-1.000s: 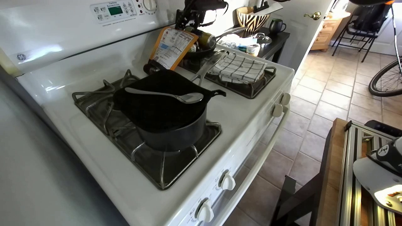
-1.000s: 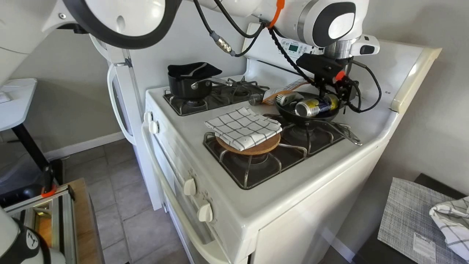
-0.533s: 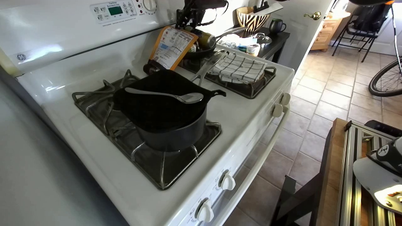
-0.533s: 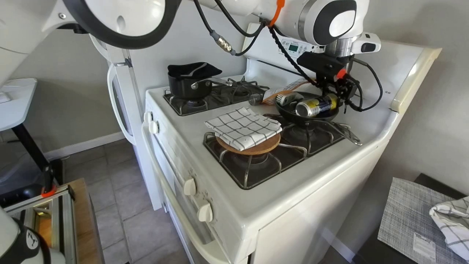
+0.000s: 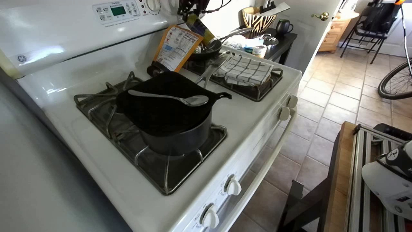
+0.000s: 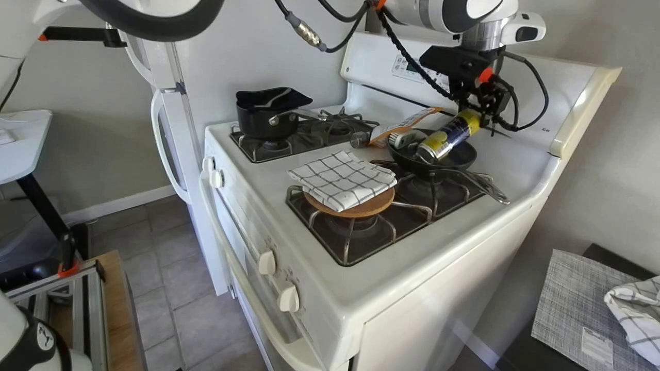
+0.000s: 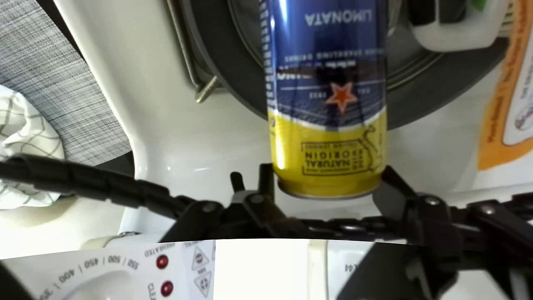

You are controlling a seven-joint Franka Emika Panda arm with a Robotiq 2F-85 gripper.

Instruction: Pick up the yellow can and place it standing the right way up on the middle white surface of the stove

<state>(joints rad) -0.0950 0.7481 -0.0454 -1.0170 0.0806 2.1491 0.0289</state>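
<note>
“While the white gas stove (image 6: 402, 268) dominates both exterior views, the Panda arm (image 6: 407, 13) hangs high, out over the stove's rear!”

“And the middle white surface (image 5: 236, 111)?”

“Running front to back between the burner grates (image 5: 167, 175)! Black saucepan (image 5: 180, 141) on one side. Across from it, a black skillet (image 6: 464, 157) at the rear, and nearer the front a folded checked towel (image 6: 345, 180) on a round trivet (image 6: 374, 206).”

“The gripper (image 7: 329, 181), then: what does it hold?”

“The yellow-and-blue Limonata can (image 7: 329, 98), slanting over that skillet! Yellow end up, silvery end low, within the skillet's outline in an exterior view. Whether that end touches the skillet, nobody here can tell.”

“And the grip?”

“Clamped on the can! In the wrist view the black fingers (image 7: 393, 193) sit against its yellow end from either side.”
</note>
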